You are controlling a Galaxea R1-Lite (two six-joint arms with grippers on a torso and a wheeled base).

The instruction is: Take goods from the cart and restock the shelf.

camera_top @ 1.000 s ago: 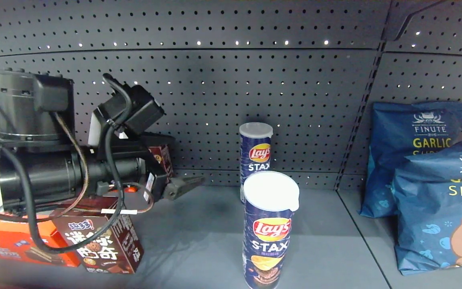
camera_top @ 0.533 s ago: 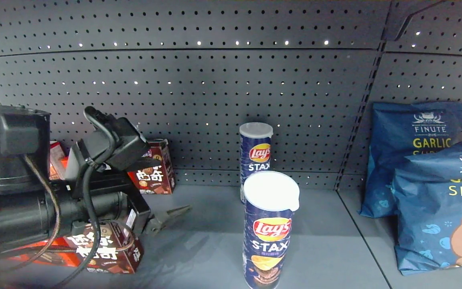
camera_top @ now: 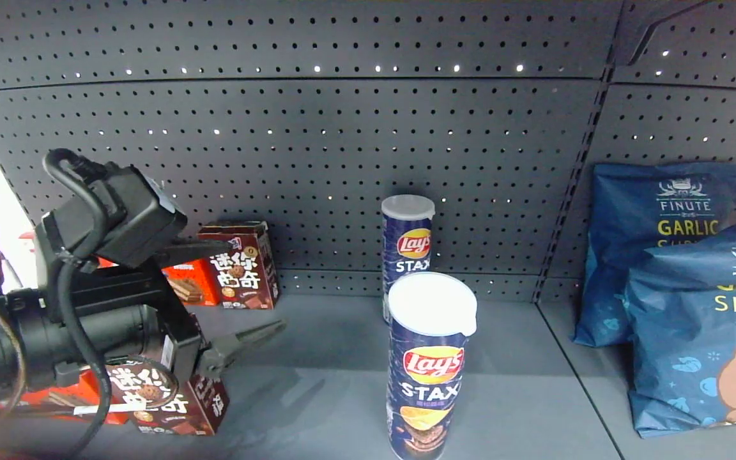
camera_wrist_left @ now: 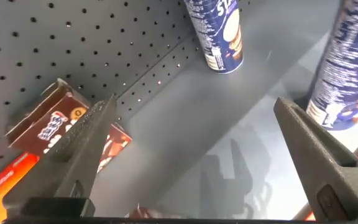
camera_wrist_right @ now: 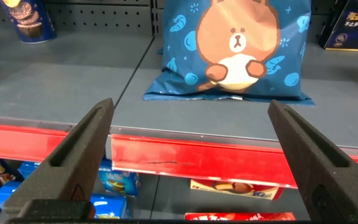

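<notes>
My left gripper (camera_top: 272,329) hovers open and empty over the grey shelf (camera_top: 342,358), left of two dark blue chip cans. One can (camera_top: 430,364) stands in front and the other (camera_top: 407,246) at the back panel. A brown cookie box (camera_top: 240,265) stands upright at the back beside an orange box (camera_top: 186,284). Another brown box (camera_top: 170,399) lies under the arm near the shelf's front. In the left wrist view the left gripper (camera_wrist_left: 196,102) is spread wide, with a can (camera_wrist_left: 215,31) and the brown box (camera_wrist_left: 55,121) beyond. My right gripper (camera_wrist_right: 188,112) is open before a lower shelf.
Blue snack bags (camera_top: 694,287) fill the shelf's right section past a divider. In the right wrist view a blue bear bag (camera_wrist_right: 232,46) lies behind a red shelf edge (camera_wrist_right: 197,165), with more goods below. Bare shelf lies between the boxes and the cans.
My left arm has drawn back to the left and lower, away from the back panel. The upright brown box now shows in full, and the orange box behind it in part.
</notes>
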